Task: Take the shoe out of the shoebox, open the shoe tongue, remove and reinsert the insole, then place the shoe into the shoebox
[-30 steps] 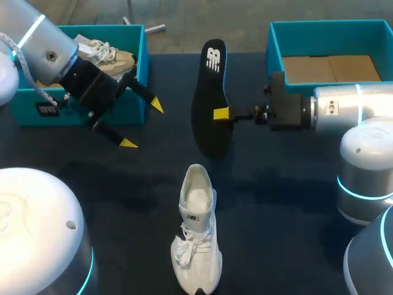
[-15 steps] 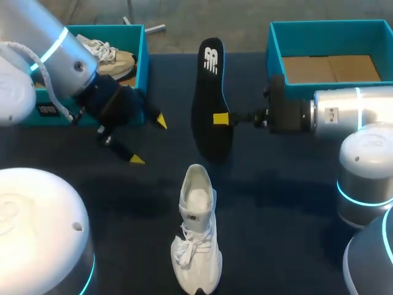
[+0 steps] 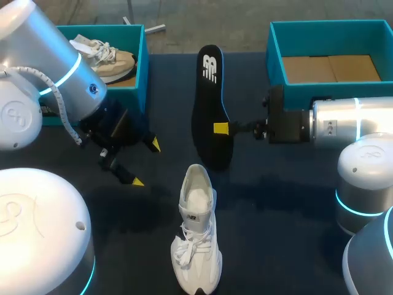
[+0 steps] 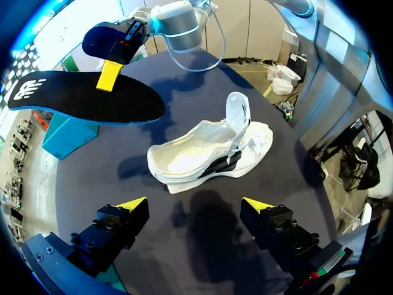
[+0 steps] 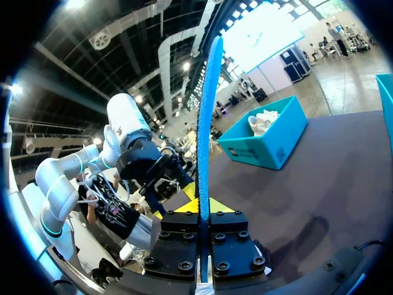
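Right gripper (image 3: 221, 129) pinches the black insole (image 3: 207, 98) at its side edge, holding it above the table (image 3: 276, 215) in the upper centre of the frame. Left gripper (image 3: 144, 163) hangs spread and empty at centre left, just in front of the left shoebox (image 3: 142, 67), which holds a beige shoe (image 3: 104, 54). White shoe (image 3: 198, 227) stands on the table at lower centre, toe toward the bottom edge, tongue raised; second shoebox (image 3: 331, 24) sits upper right.

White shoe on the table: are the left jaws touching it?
Apart. The left wrist view shows bare table between the open left jaws and the white shoe ahead of them.
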Robot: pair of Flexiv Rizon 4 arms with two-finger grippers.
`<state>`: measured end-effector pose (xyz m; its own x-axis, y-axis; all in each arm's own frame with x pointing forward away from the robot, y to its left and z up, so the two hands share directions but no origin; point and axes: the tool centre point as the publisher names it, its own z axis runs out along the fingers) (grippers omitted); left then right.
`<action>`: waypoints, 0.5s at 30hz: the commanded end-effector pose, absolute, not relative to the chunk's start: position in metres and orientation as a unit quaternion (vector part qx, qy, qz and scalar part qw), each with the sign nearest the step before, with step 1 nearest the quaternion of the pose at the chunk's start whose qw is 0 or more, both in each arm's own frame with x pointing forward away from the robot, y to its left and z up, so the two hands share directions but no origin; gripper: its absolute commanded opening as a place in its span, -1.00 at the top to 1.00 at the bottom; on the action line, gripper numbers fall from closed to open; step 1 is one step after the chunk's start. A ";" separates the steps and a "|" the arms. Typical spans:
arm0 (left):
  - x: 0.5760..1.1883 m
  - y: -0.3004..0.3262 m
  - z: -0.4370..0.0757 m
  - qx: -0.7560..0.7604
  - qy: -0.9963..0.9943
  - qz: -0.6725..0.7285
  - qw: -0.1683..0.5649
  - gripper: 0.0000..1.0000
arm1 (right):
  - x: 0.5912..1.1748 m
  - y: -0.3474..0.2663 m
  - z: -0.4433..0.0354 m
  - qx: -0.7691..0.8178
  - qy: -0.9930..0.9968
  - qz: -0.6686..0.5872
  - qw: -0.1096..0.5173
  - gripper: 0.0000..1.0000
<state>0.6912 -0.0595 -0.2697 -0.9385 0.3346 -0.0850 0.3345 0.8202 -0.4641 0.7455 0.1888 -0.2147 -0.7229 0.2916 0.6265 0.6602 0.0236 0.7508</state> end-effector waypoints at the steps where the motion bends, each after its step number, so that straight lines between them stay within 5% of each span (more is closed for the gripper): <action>1: 0.690 -0.059 -0.269 -0.175 -0.954 0.242 -0.001 -1.00 | 0.746 0.192 -0.214 -0.342 -0.700 -0.608 0.150 1.00; 15: 0.680 -0.067 -0.293 -0.116 -0.976 0.185 0.004 -1.00 | 0.741 0.195 -0.238 -0.329 -0.691 -0.632 0.123 1.00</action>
<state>0.6817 -0.0584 -0.2870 -0.9688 0.2456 -0.0326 0.2380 0.8863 -0.3972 0.7461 0.1887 -0.2273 -0.7489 0.2988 0.5914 0.6247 0.0210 0.7805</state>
